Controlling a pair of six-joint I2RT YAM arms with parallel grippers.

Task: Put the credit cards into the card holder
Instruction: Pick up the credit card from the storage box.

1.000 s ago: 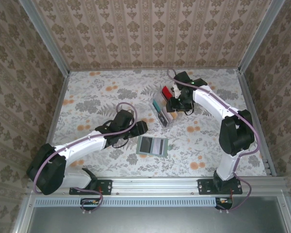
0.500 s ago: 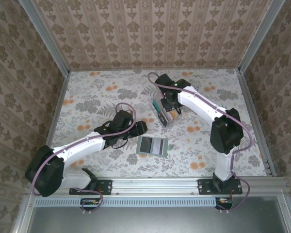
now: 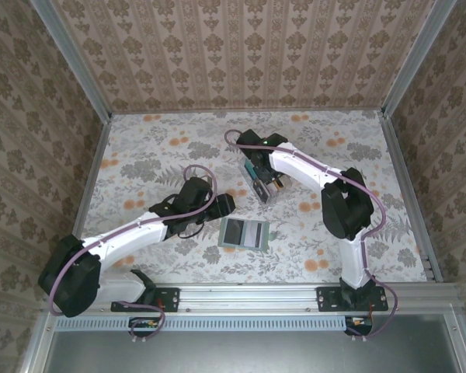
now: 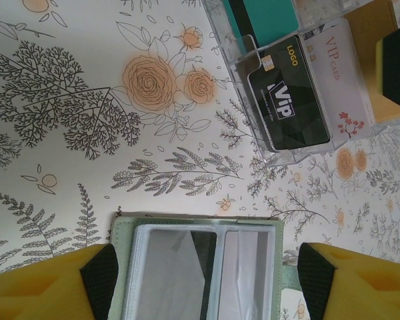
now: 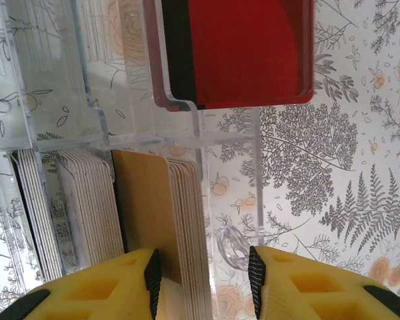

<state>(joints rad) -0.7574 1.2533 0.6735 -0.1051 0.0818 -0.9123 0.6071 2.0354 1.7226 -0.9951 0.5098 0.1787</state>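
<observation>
The sage-green card holder lies open on the table, its clear sleeves facing up. My left gripper hangs above it, open, with a yellow finger on each side of the holder. The credit cards stand in a clear tray: a black VIP card, a whitish one, a teal one, a red one and a tan-orange stack. My right gripper is down in the tray, open, its jaws standing either side of the tan-orange stack and the tray's clear side wall.
The floral table top is fenced by patterned walls and metal rails. Whitish card stacks fill the tray compartment beside the tan one. My left gripper hangs above the holder.
My right gripper has turned in place over the tray's cards. The left arm and the card holder have not moved.
</observation>
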